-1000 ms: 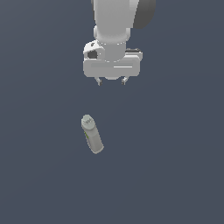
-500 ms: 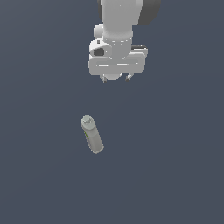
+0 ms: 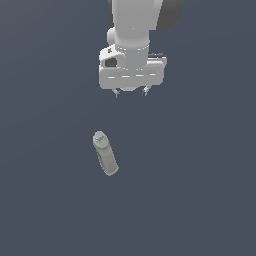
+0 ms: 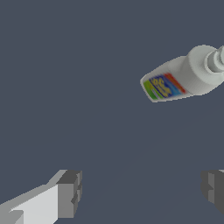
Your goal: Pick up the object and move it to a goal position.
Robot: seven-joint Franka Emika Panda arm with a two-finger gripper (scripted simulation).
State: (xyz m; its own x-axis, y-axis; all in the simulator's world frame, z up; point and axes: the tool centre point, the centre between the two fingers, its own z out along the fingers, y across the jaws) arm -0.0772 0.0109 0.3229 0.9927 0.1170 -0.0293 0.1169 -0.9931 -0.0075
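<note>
The object, a small pale grey-beige bottle (image 3: 105, 153) with a rounded cap and a green mark on its side, lies on the dark floor below the middle of the exterior view. In the wrist view the bottle (image 4: 183, 76) shows a coloured label. My gripper (image 3: 131, 93) hangs well above the bottle in the exterior view, a little toward that view's right, apart from it. Its fingertips barely show under the white hand. In the wrist view the gripper (image 4: 142, 190) is open and empty, with one finger (image 4: 68, 192) at each side and the bottle outside the gap.
A plain dark grey-blue floor (image 3: 200, 200) fills both views. The white arm (image 3: 140, 20) rises out of the exterior view's upper edge. No other objects show.
My gripper has moved only slightly sideways in the exterior view. The bottle has not moved.
</note>
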